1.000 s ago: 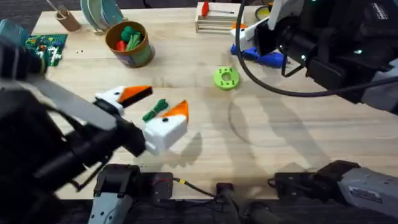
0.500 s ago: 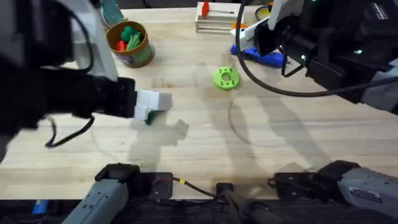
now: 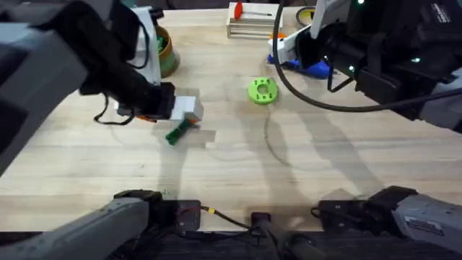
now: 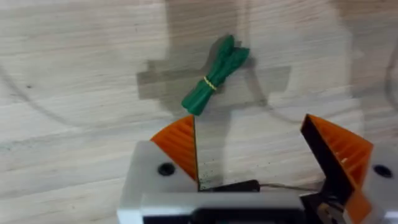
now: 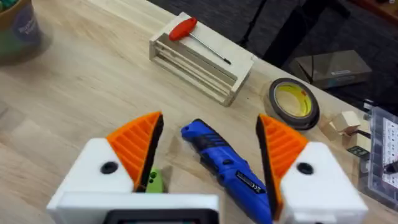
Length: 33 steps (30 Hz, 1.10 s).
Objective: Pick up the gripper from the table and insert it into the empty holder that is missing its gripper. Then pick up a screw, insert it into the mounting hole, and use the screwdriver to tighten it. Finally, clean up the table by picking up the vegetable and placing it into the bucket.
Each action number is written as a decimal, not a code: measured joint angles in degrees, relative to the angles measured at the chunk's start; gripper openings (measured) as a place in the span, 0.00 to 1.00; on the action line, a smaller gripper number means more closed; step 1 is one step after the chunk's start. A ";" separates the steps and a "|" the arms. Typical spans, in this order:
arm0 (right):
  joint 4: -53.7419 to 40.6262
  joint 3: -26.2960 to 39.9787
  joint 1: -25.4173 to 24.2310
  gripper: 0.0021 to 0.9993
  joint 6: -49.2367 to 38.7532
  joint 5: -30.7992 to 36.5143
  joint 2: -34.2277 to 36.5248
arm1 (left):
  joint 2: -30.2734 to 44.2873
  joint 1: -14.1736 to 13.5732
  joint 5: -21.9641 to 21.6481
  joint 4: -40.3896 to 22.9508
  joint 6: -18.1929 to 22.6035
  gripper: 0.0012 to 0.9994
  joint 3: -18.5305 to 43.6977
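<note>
My left fingers (image 3: 189,108) have moved. A second ago they hung low in the left part of the overhead picture, close under the camera. Now they are up in the upper left part, right above the little green vegetable (image 3: 179,132). The vegetable has stayed in the same spot on the counter (image 3: 325,166).

In my left wrist picture the vegetable (image 4: 215,76) lies flat on the wood, just past my orange pads (image 4: 180,142). My left fingers (image 4: 264,152) are spread wide with nothing between them. So I think I am lining up to grab it. I am not touching it yet.

The bucket (image 3: 163,52) sits near the top left of the overhead picture, partly hidden behind my left arm. It is not far from the vegetable, so the carry should be short.

My right fingers (image 5: 208,149) are spread too. The blue utility knife lies on the counter between them, up at the top right in the overhead picture (image 3: 307,66). I cannot tell if they touch it.

I think only the clean-up step is left.
</note>
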 joint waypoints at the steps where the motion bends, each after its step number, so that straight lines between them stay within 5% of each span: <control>1: 0.00 0.00 0.00 0.88 0.00 0.02 0.00 | 1.64 0.00 -0.01 0.09 -0.78 1.00 0.00; 22: -0.02 0.00 0.00 0.88 0.00 0.00 0.00 | 15.04 -0.18 -5.15 8.51 -3.10 1.00 -2.37; 33: -0.02 0.00 0.00 0.88 0.00 0.00 0.00 | 18.68 -4.68 -8.89 10.11 -2.16 0.95 -5.77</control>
